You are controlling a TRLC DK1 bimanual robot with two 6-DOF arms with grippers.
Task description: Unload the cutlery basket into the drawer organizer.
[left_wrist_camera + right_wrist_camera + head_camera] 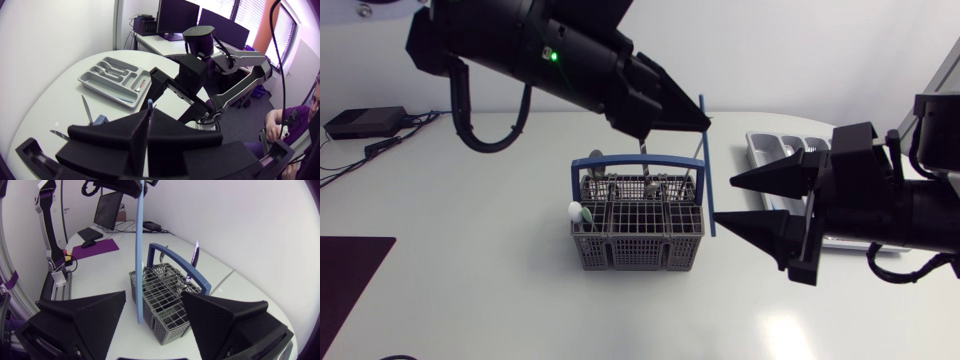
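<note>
Left gripper (704,122) grips the blue utensil (708,170) hanging upright; organizer (752,140) lies at three o'clock, past the splayed, empty right gripper (724,200)

From where I stand, the left arm (540,55) slants down from the far side past the middle, the left gripper (701,120) pinched tight on a slim blue utensil (706,180) hanging straight down, while the right arm (910,215) lies low and level, the right gripper (724,200) spread wide, its fingers pointing inward.

The white bench (500,200) carries the grey cutlery basket (638,235). An organizer tray (770,145) lies right of it, and a dark mat (345,275) well left.
</note>
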